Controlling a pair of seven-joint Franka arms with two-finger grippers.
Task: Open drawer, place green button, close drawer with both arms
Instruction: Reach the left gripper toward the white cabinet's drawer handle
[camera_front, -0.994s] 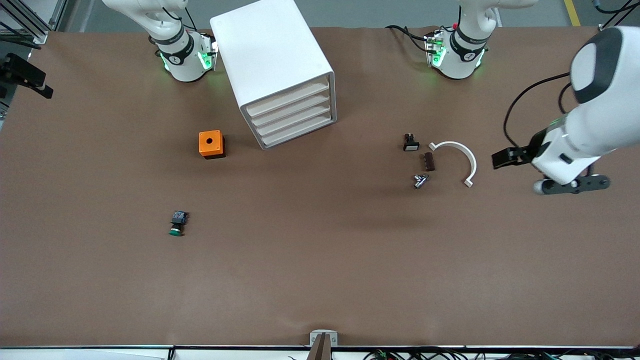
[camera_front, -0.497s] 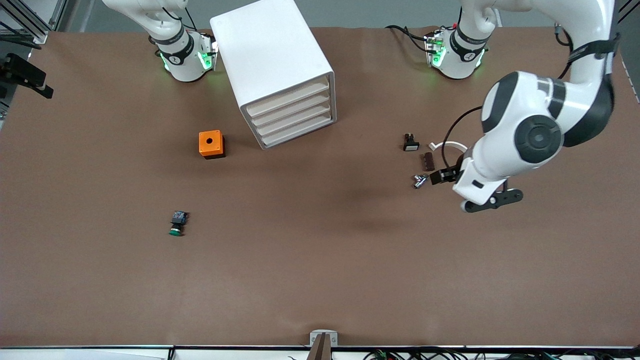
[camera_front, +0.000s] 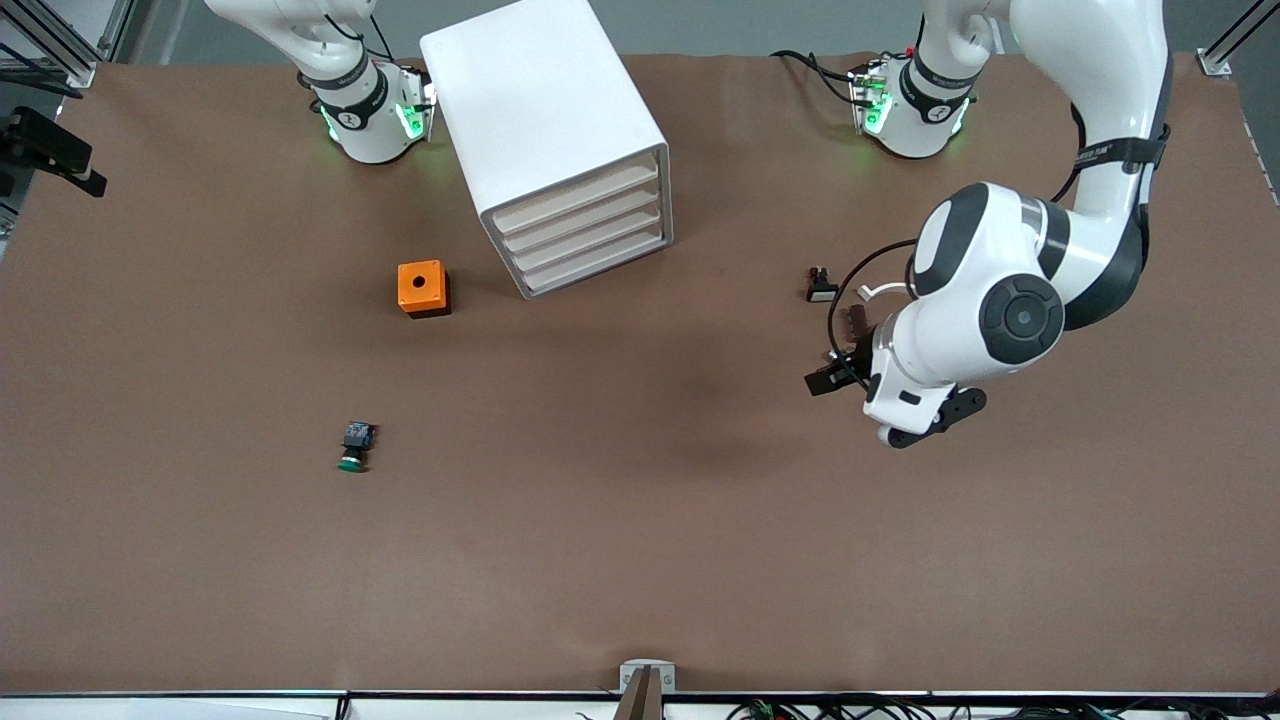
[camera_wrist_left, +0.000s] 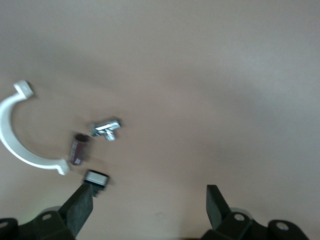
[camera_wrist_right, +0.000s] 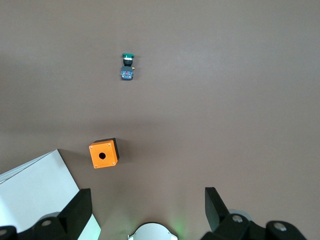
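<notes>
The white four-drawer cabinet (camera_front: 545, 110) stands near the right arm's base, with all drawers shut, including the third drawer (camera_front: 590, 242) from the top. The button (camera_front: 354, 447), green cap and black-and-blue body, lies on the table nearer the front camera than the orange box; it also shows in the right wrist view (camera_wrist_right: 127, 67). My left gripper (camera_wrist_left: 147, 210) is open and empty above the small parts at the left arm's end; it also shows in the front view. My right gripper (camera_wrist_right: 146, 210) is open and empty, high over its base.
An orange box (camera_front: 423, 288) with a hole sits beside the cabinet. Under the left arm lie a black-and-white switch part (camera_wrist_left: 96, 178), a brown part (camera_wrist_left: 77, 149), a silver metal piece (camera_wrist_left: 106, 127) and a white curved clamp (camera_wrist_left: 15, 142).
The left arm has swung in from the table's edge at its own end and now hangs over the small parts. The right arm, button and cabinet have not moved.
</notes>
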